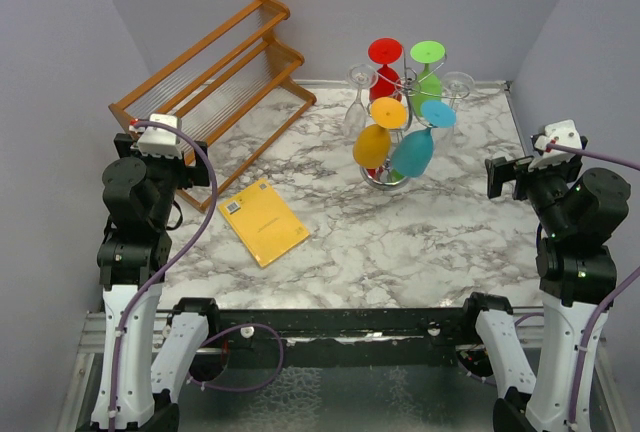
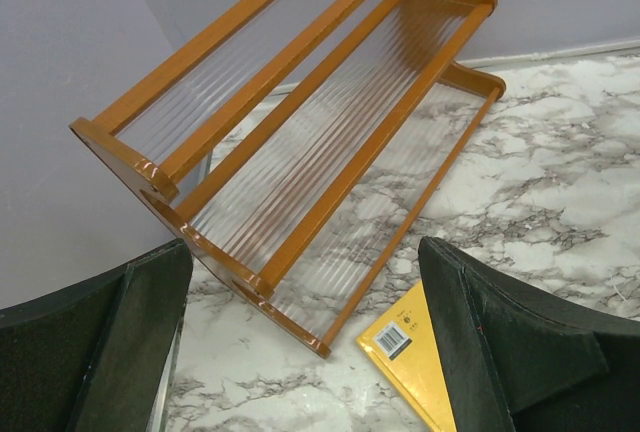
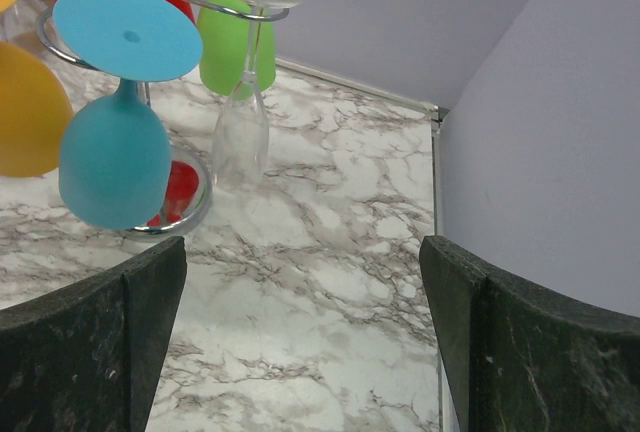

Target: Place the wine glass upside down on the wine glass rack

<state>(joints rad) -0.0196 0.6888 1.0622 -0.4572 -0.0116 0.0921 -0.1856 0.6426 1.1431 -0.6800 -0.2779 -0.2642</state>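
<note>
Both arms back, nothing held; no loose wine glass in view.
Jaws spread wide on left gripper and right gripper. The wine glass rack sits at 1 o'clock, six glasses hung bowl-down. Risk: a right-side reach clips the blue glass or clear glass, which could swing or unhook. Marble-look table, probably slick; grey walls close in. Wooden rack at 10, yellow booklet at 8.

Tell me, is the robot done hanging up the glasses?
Looks done: the red glass, green glass, orange glass, blue glass, left clear glass and right clear glass all hang upside down on the wine glass rack. In hand: nothing; the left gripper and right gripper are open and empty. Left: no glass waits on the table.
</note>
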